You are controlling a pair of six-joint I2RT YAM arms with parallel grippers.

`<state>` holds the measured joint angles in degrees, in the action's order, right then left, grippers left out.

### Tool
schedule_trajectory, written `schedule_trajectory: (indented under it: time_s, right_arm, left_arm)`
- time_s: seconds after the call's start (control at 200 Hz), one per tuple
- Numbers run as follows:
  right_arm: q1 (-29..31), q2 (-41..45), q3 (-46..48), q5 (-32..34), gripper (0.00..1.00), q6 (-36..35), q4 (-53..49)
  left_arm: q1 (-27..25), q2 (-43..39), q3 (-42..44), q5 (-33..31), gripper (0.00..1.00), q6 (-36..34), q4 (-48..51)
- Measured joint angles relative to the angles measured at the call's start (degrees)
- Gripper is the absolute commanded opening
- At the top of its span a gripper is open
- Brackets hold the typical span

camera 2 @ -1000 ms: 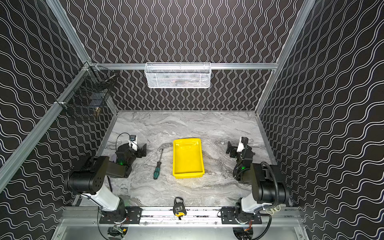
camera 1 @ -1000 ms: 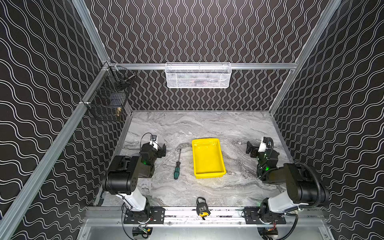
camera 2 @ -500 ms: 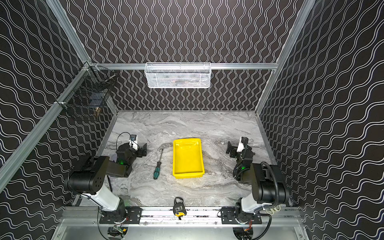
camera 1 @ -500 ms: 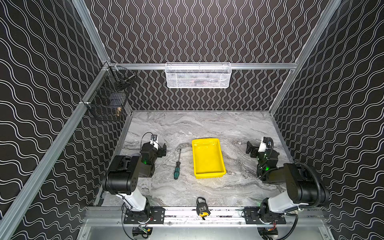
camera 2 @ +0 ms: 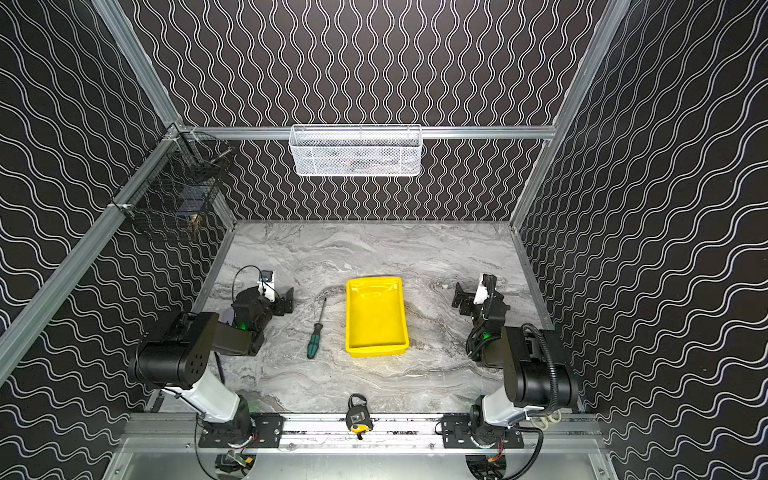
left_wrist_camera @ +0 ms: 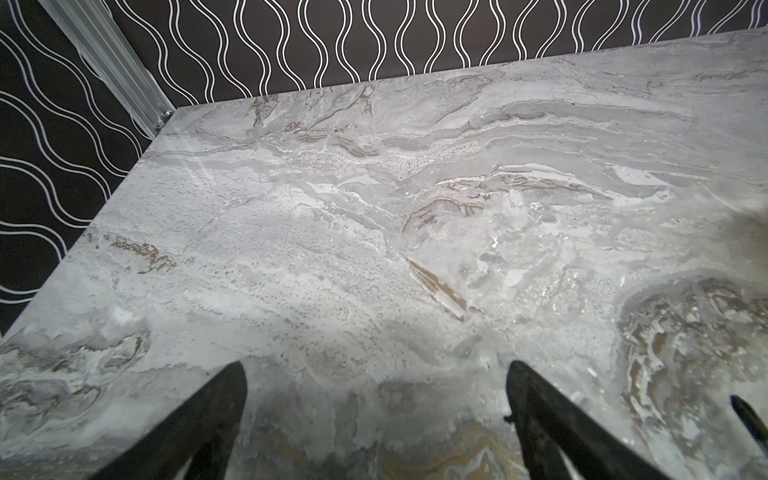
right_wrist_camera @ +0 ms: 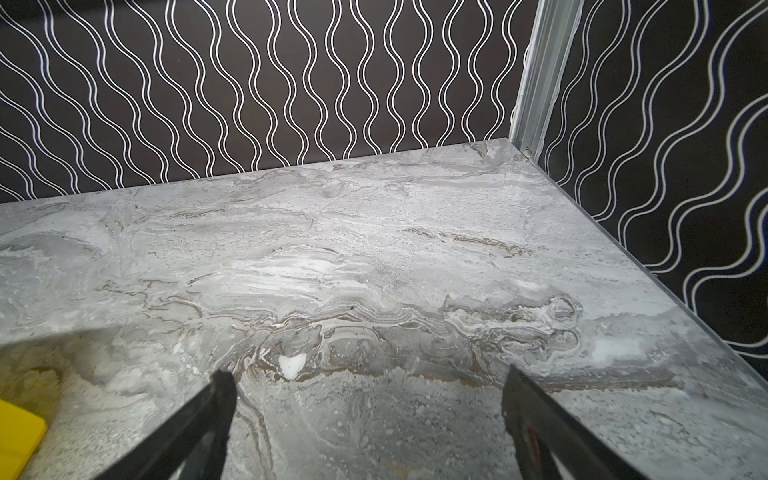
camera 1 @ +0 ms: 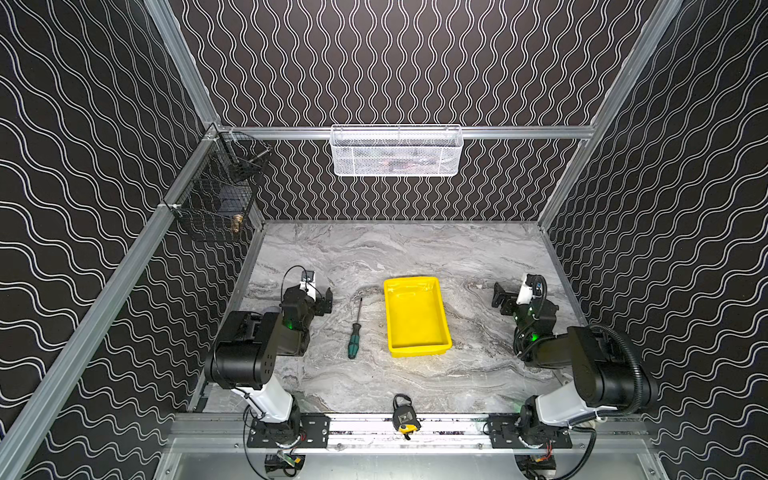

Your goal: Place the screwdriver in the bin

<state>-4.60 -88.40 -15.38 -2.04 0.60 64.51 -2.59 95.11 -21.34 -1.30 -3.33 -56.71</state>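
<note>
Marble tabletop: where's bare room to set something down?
Bare: the far strip between the back wall and the shallow yellow plastic tray; the near strip between tray and front rail; the patch right of the tray. Tightest: the gap left of the tray, where the slim green-handled screwdriver lies beside the left gripper.

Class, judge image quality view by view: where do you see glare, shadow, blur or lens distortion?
In both top views, sharp and evenly lit; glare streaks the bin's far end, and the screwdriver stays crisp. In the left wrist view, wide-angle bending of the table edges, shadow near the blurred left end effector. In the right wrist view, the bin corner is out of focus.
</note>
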Motion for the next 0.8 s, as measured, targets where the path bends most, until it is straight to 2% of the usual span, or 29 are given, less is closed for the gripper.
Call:
schedule_trajectory:
  time_s: [0.516,0.671,0.796]
  right_arm:
    - [-0.04,0.02,0.00,0.00,1.00,0.00,0.00]
    - [0.39,4.17,-1.97,1.51,1.00,0.07,-4.90]
    - [0.17,11.23,-11.45,5.27,0.99,4.81,-20.79]
  left_arm:
    - [0.00,-1.25,2.38,-4.35,0.99,0.24,-2.51]
    - [-0.61,-12.87,-2.73,-7.56,0.99,1.42,9.57]
    - [-1.75,-24.94,-9.68,-12.37,0.99,7.23,25.68]
